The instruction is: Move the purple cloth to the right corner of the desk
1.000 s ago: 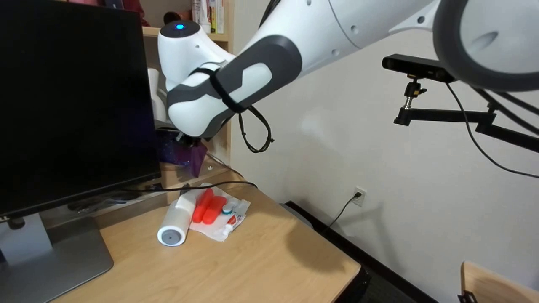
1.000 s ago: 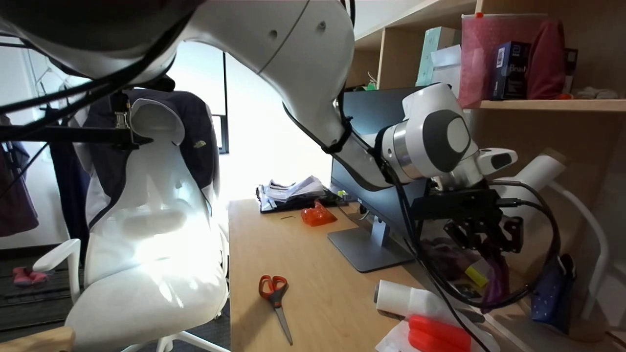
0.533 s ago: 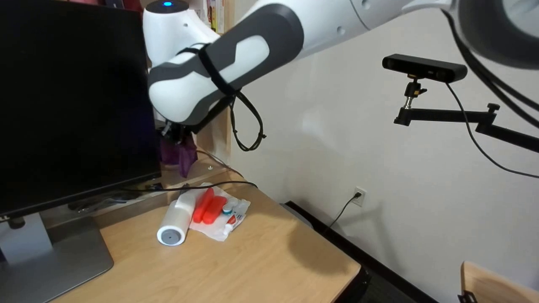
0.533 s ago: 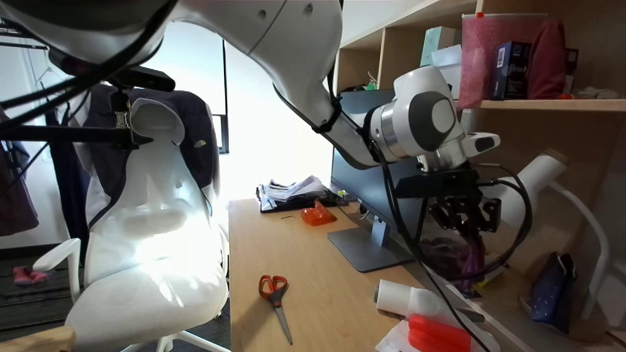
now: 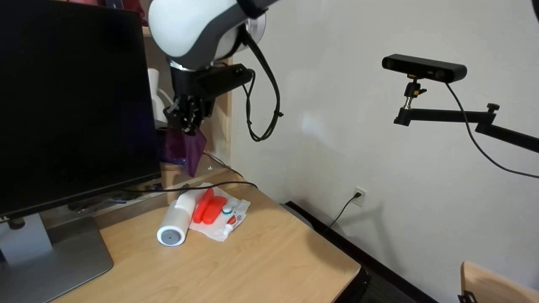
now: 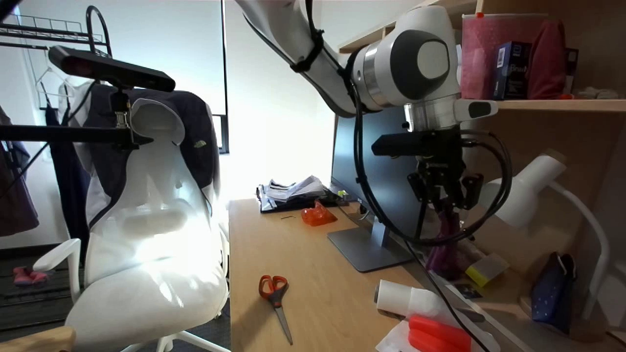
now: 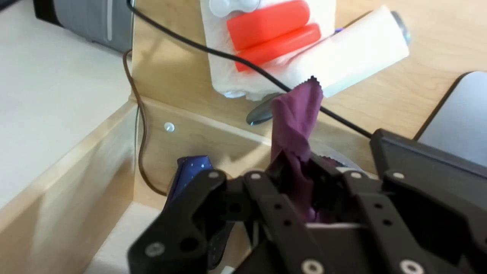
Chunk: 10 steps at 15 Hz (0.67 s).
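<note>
The purple cloth [image 5: 193,152] hangs from my gripper [image 5: 189,129] beside the monitor's edge, over the shelf strip at the back of the desk [image 5: 269,256]. In the other exterior picture the cloth [image 6: 444,244] hangs below the fingers [image 6: 444,206], its lower end near the clutter behind the monitor; I cannot tell if it touches anything. In the wrist view the cloth [image 7: 295,118] is pinched between the fingertips [image 7: 295,161], with one end sticking out past them. The gripper is shut on it and points down. Part of the cloth is hidden by the fingers.
The monitor [image 5: 76,105] stands beside the gripper. A white roll [image 5: 172,227], red cases [image 5: 214,210] and a black cable [image 5: 210,185] lie at the desk's back. A lamp [image 6: 518,193] and blue pouch [image 6: 552,293] stand behind. Scissors [image 6: 275,298] lie on the desk.
The arm has risen and the hand has swung to point more straight down. In an exterior view the gripper and held cloth have moved left, away from the blue pouch, toward the monitor.
</note>
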Tool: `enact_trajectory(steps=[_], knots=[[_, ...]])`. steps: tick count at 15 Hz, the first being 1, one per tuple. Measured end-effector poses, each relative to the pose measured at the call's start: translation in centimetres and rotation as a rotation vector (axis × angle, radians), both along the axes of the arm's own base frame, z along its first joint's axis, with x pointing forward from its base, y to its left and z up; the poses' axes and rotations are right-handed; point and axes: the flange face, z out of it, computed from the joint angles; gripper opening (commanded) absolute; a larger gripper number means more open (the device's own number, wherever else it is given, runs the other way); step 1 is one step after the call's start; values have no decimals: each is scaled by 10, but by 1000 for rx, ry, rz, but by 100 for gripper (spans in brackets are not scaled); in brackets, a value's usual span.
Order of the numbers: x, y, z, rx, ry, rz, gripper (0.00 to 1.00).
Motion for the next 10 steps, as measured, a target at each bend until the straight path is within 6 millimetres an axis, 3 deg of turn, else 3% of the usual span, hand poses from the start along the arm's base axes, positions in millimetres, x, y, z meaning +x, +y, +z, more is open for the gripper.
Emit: enact_trajectory(steps=[6, 10], knots=[[-49, 0, 0, 119, 160, 39, 9], [-87, 37, -23, 115, 281, 118, 9]])
